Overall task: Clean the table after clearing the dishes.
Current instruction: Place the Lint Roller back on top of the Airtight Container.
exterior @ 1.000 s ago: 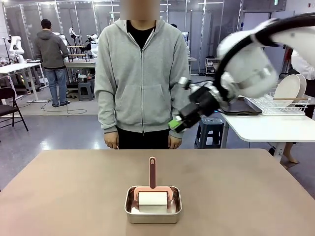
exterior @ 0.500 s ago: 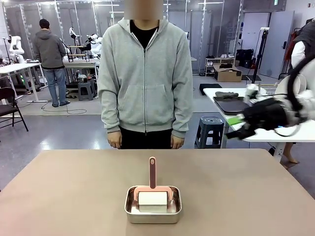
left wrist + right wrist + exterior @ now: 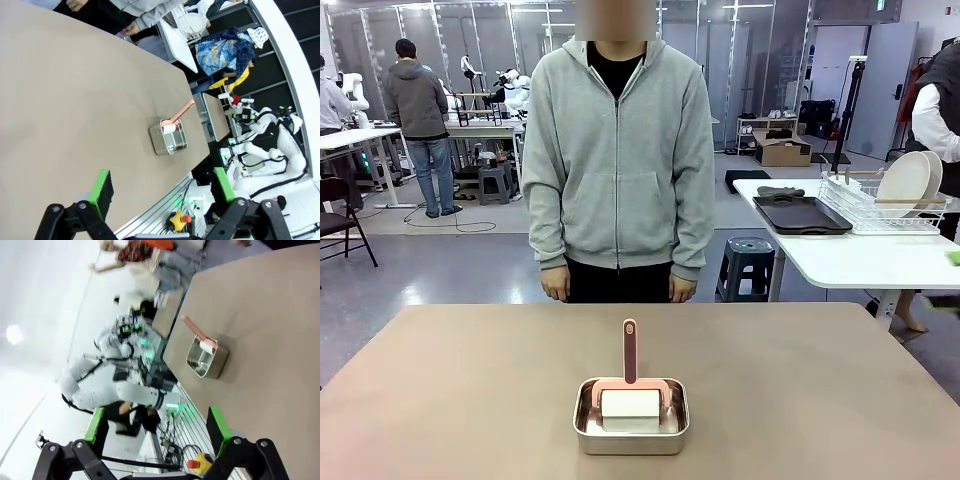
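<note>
The tan-brown table (image 3: 470,400) stretches in front of me, with a person standing at its far edge, hands down. The dishes, white plates (image 3: 905,182), stand in a wire rack on the white side table at the right. My left gripper (image 3: 161,181) hangs open above the table (image 3: 60,115), nothing between its green pads. My right gripper (image 3: 156,420) is also open and empty, high over the table (image 3: 270,340). At the front view's right edge one green pad (image 3: 954,257) of the right gripper peeks in.
A small steel pan (image 3: 631,418) sits near the table's front middle, holding a roller with a pink handle (image 3: 629,350); the pan (image 3: 168,140) (image 3: 206,359) is far from both grippers. A dark tray (image 3: 802,215) lies beside the wire rack (image 3: 880,212).
My right arm has swung from above the table's far middle out to the right, leaving the front view almost entirely. The pan and the person have stayed put.
</note>
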